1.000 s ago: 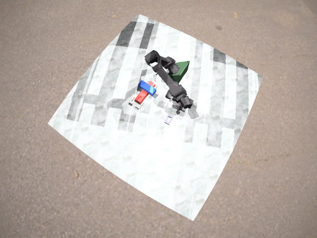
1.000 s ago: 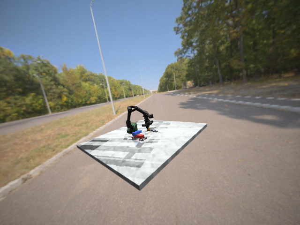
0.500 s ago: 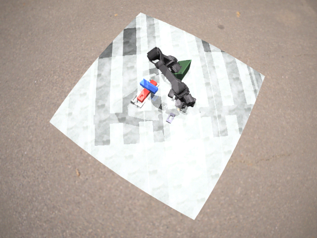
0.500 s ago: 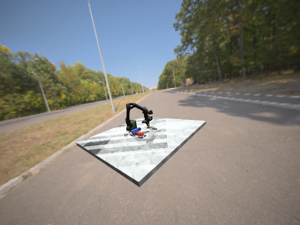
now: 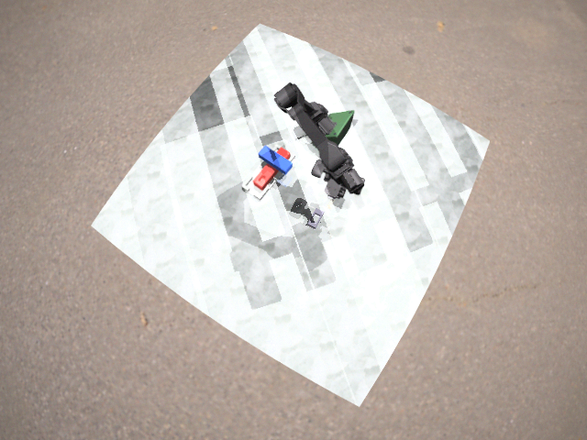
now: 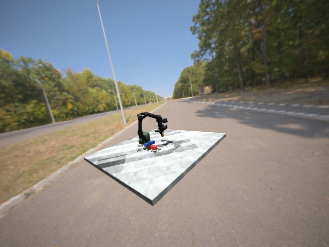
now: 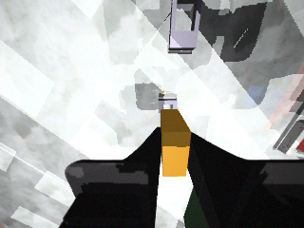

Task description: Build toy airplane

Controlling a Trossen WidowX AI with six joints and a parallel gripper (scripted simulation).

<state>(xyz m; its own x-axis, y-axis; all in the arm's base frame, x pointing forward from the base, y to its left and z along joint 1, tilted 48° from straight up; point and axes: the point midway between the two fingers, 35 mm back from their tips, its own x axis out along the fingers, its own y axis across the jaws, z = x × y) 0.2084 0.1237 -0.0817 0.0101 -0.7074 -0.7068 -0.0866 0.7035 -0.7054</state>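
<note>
Tree-lined road (image 5: 71,331) (image 6: 239,199) and blue sky surround the pale, grey-patched slab (image 5: 303,331) (image 6: 159,172) (image 7: 47,28) where your black arm (image 5: 310,127) (image 6: 139,127) bends out from its green base (image 5: 343,123) (image 6: 144,137) (image 7: 194,216). At the arm's end, your gripper (image 5: 336,190) (image 6: 161,131) (image 7: 169,130) has its jaws pinching the orange-yellow fin (image 6: 162,133) (image 7: 174,161), one dark finger on either side. The exterior view shows you the fin below the wrist and above the slab, well apart from the red fuselage (image 5: 263,177) (image 6: 153,147) (image 7: 301,145). The fuselage lies along the pale jig (image 5: 259,194) (image 6: 155,151) (image 7: 289,136), with the blue wing (image 5: 274,159) (image 6: 149,143) set crosswise over its top. You can see the open socket near the end of the fuselage away from the wing, the fin not yet in it. Whether the wing's tab is fully down, you cannot tell at this size. A lavender frame (image 5: 311,225) (image 7: 184,42) stands on the slab near the gripper, apart from the jig; your wrist view shows a smaller lavender piece (image 7: 167,101) just past the fin's far end, and whether the two touch you cannot tell.
</note>
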